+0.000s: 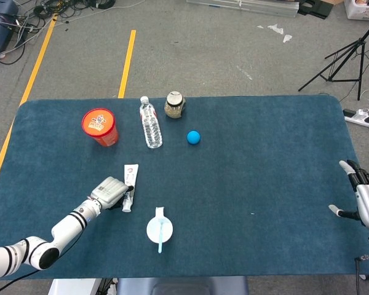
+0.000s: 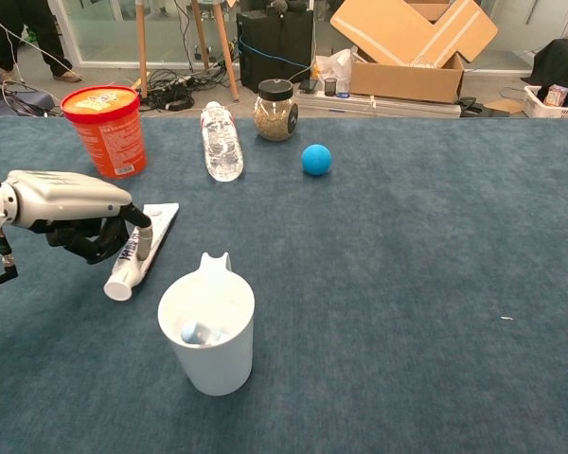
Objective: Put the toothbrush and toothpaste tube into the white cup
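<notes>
The left hand [image 2: 76, 213] sits low over the counter [image 1: 264, 184] at its near-left part, fingers curled in beside the toothpaste tube [image 2: 140, 249]; from the chest view one reaches over the tube's top to its right side, but whether they truly clamp it I cannot tell, since the tube lies flat on the cloth. The tube's long axis runs from its cap, nearest the robot, up and away to its flat crimped end, angled a little rightward, so the hand meets it side-on. Just right of the cap and a little nearer stands the white cup [image 2: 208, 331], upright, with the toothbrush [image 1: 162, 236] already inside, head down and handle sticking out over the rim. The left hand is by far the nearer; the right hand [image 1: 366, 200] hangs at the far right edge, fingers spread, holding nothing. The stretch between tube and cup looks free; the red tub [image 1: 100, 126], bottle [image 1: 150, 123], jar [image 1: 174, 104] and blue ball [image 1: 194, 137] stand well apart behind.
</notes>
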Robot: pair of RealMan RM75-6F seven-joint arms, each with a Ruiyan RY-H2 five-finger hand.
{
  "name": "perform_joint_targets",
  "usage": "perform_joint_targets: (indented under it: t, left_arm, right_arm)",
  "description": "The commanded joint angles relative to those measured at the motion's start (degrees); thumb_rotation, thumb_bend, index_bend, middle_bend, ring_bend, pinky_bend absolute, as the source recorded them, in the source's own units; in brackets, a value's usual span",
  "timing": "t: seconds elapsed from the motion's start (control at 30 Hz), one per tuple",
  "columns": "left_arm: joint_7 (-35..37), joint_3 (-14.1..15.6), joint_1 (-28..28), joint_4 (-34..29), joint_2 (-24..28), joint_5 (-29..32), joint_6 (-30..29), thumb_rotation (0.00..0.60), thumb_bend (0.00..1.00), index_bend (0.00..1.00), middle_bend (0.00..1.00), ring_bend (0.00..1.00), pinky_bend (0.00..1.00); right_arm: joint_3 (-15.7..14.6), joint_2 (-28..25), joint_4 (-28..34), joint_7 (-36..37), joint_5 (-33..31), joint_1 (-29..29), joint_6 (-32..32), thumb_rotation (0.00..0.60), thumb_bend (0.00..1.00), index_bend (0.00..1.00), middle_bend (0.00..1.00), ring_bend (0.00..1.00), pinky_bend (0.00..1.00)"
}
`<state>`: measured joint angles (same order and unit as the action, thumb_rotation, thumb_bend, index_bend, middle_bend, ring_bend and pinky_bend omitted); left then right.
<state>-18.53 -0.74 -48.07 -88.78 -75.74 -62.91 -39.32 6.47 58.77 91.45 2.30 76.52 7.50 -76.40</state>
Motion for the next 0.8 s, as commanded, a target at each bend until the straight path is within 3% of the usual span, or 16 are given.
perform_joint_targets:
  t: [0.03,0.4,0.8]
  left_arm:
    - [-0.8,0.5,0.1,-0.5,0.7,0.9,-0.3,0.6,1.0,0.37,1.0,1.0,0.96]
    - [-2.3,1.6,0.6,-1.6,2.3,3.4,-1.7,0.6,1.0,0.38,1.0,1.0,0.96]
    - [3.4,0.0,1.2,-2.5,1.7,-0.5,-2.2,0.6,1.0,0.38,1.0,1.0,0.96]
  right_arm:
    - [0.0,0.0,0.0,-0.1,0.0,0.0,0.0,0.6,0.0,0.12,0.1,0.15,0.57]
    - [0.0,0.1,0.0,-0.3,-0.1,0.0,0.0,0.6,0.0,0.12,0.1,0.15,0.57]
    - [0.1,0.1,0.0,-0.2,-0.2,0.0,0.0,0.6,0.0,0.12,0.1,0.15,0.57]
